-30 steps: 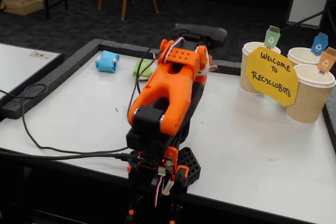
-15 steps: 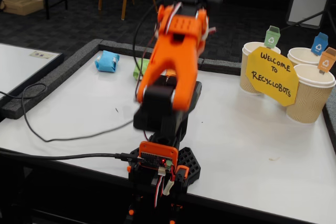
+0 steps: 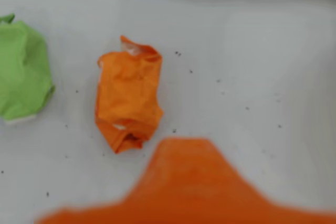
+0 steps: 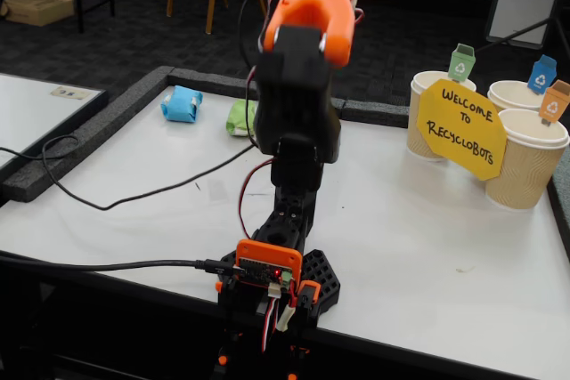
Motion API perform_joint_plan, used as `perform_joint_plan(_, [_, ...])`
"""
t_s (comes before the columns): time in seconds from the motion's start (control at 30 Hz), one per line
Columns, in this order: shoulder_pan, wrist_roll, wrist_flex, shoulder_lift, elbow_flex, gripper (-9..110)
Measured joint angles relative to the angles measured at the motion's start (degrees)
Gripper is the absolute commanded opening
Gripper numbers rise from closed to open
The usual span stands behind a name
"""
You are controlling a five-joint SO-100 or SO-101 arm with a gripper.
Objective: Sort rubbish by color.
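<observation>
Three crumpled paper wads lie on the white table, all toward its far left part. Since a second ago the arm has swung up from a low forward reach to stand nearly upright, its orange upper section now at the top of the fixed view; half a second ago it was midway. The black cable on the table has shifted with it.

Only the fixed view shows the light blue wad near the far left corner, the three paper cups by the right edge and the yellow "Welcome to Recyclobots" sign leaning on them. The light green wad sits just right of the blue one, partly behind the arm.

Only the wrist view shows the orange wad: an upright, creased lump with white paper showing at its folds, beside the green wad but apart from it. One blurred orange finger fills the lower edge there, close to the orange wad; whether the fingers are apart or together I cannot tell.
</observation>
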State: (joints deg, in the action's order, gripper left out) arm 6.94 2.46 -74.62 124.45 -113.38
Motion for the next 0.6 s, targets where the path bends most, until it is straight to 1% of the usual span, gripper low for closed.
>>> perform_joint_plan(0.23, [0.00,0.00,-0.26,-4.13,5.01,1])
perform_joint_plan(0.33, [1.14,0.00,-2.64,-4.13,6.86,1])
perform_joint_plan(0.4, [3.78,0.00,-6.15,-4.13,7.73,1])
perform_joint_plan(0.5, [10.55,0.00,-12.13,-4.13,8.00,1])
perform_joint_plan(0.6, [16.26,0.00,-15.47,-4.13,8.00,1])
